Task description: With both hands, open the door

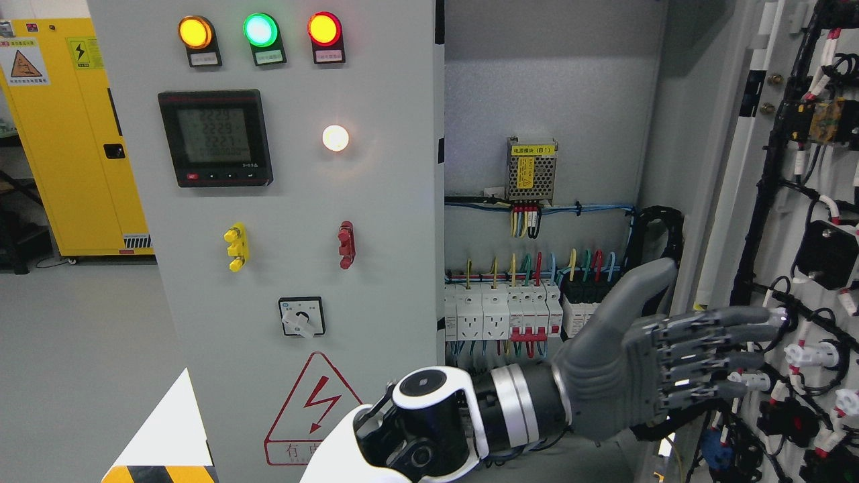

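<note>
1. Grey steel cabinet door (772, 221) stands swung wide at right, its inner face strung with black cables and white connectors.
2. The left hand (644, 365) reaches across, fingers (731, 335) straight and close together, thumb up, tips at the door's inner edge, gripping nothing.
3. Breakers (503, 312) line the exposed interior.

Bright, even indoor light fills the room; four lamps (260, 30) on the cabinet panel (282, 201) glow with slight glare, and the picture stays sharp throughout.
</note>
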Robot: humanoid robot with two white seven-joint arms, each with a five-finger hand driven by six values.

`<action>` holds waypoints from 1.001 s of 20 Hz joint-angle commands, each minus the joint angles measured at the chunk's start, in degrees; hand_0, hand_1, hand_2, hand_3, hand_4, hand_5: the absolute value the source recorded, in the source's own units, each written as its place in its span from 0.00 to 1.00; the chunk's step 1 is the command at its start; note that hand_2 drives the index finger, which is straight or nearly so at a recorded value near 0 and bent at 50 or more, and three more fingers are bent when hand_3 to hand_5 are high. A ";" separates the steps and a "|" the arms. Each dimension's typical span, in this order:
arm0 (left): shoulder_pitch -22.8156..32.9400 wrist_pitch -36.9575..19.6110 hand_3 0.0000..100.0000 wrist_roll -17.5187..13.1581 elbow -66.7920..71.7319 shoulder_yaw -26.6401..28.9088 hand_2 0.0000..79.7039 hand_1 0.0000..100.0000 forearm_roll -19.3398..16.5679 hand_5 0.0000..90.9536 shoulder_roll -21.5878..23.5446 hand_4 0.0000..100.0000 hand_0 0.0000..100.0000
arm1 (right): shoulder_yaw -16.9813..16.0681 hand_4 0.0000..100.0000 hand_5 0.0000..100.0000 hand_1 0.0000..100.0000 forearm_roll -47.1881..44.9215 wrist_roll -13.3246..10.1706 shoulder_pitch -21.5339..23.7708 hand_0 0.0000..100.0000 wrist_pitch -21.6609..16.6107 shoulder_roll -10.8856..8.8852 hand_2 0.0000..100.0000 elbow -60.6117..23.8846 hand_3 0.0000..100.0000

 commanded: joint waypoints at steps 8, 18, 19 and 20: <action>40.02 -20.25 0.00 0.22 0.95 3.06 0.00 0.00 -29.23 0.00 11.74 0.00 0.00 | 0.53 0.00 0.00 0.00 0.00 0.02 0.00 0.22 0.04 -1.87 0.00 0.00 0.00; 46.91 -45.91 0.00 0.66 51.35 3.41 0.00 0.00 -33.02 0.00 7.80 0.00 0.00 | 0.62 0.00 0.00 0.00 0.00 0.02 -0.17 0.21 0.04 -1.96 0.00 0.00 0.00; 45.94 -48.02 0.00 0.66 58.39 4.63 0.00 0.00 -33.02 0.00 5.96 0.00 0.00 | 0.62 0.00 0.00 0.00 0.00 0.02 -0.17 0.21 0.04 -1.87 0.00 0.00 0.00; 44.54 -49.70 0.00 0.66 65.42 6.99 0.00 0.00 -33.02 0.00 3.94 0.00 0.00 | 0.62 0.00 0.00 0.00 0.00 0.02 -0.17 0.21 0.04 -1.96 0.00 0.00 0.00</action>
